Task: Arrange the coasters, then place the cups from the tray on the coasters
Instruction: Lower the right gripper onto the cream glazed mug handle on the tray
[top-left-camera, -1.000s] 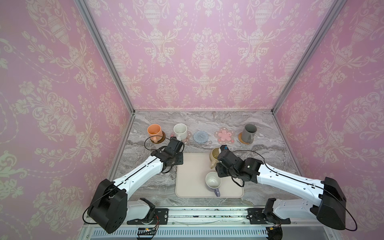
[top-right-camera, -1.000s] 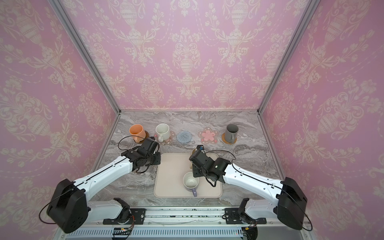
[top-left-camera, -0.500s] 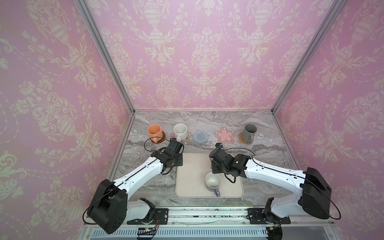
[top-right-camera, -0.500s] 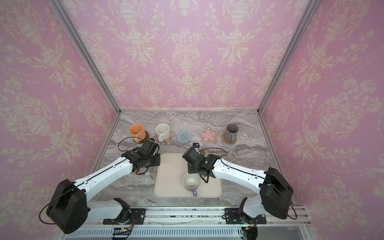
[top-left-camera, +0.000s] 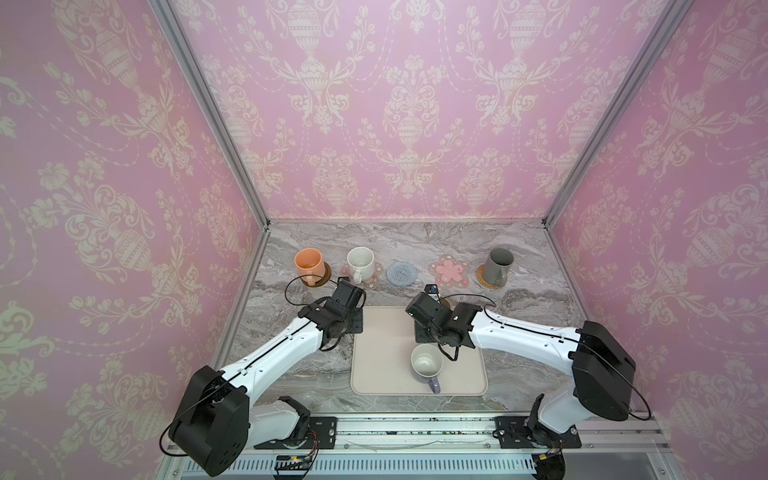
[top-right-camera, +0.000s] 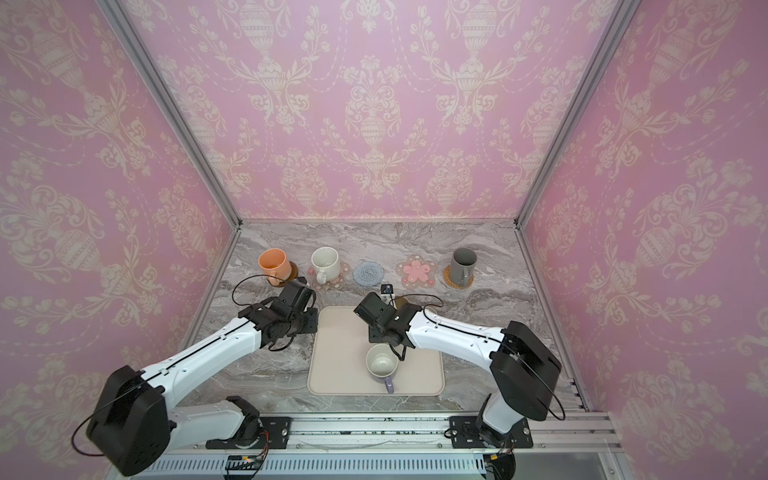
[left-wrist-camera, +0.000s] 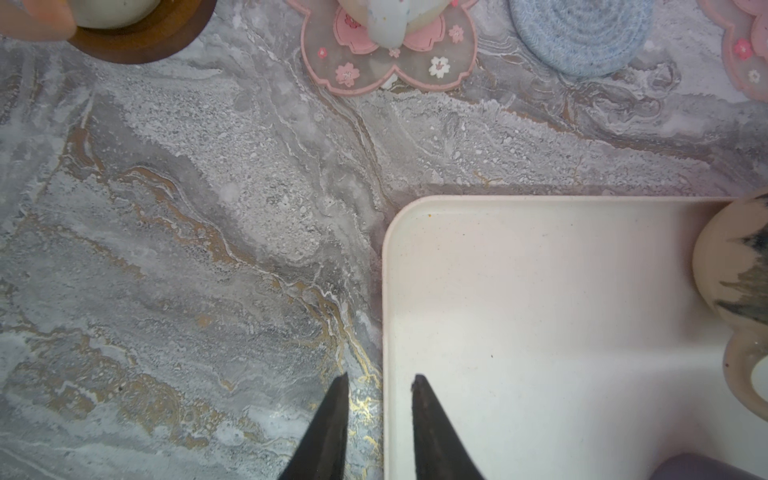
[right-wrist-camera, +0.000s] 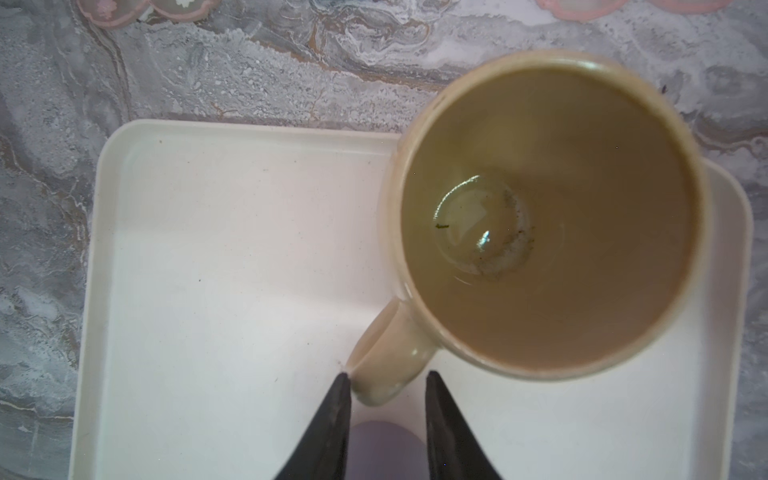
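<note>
The beige cup (right-wrist-camera: 548, 216) stands at the far right corner of the cream tray (top-left-camera: 374, 365); in a top view only a sliver of its rim (top-right-camera: 401, 300) shows behind my right arm. My right gripper (right-wrist-camera: 388, 378) straddles its handle (right-wrist-camera: 386, 361): one finger touches it, a thin gap remains at the other, so it is open. The lavender cup (top-left-camera: 426, 362) sits on the tray's near half. My left gripper (left-wrist-camera: 379, 378) hangs slightly open and empty over the tray's left rim (left-wrist-camera: 388, 291). The blue coaster (top-left-camera: 402, 273) and a pink flower coaster (top-left-camera: 450, 271) are bare.
In the back row, the orange cup (top-left-camera: 309, 266) sits on the dark brown coaster (top-left-camera: 322, 277), the speckled white cup (top-left-camera: 360, 262) on a pink flower coaster (top-left-camera: 374, 279), and the dark grey cup (top-left-camera: 498, 266) on the rattan coaster (top-left-camera: 488, 281). Pink walls enclose the marble table (top-left-camera: 532, 307).
My right gripper has swung left and back over the beige cup, now hiding it from above, and its jaws have narrowed round the handle. The left arm has moved only slightly.
</note>
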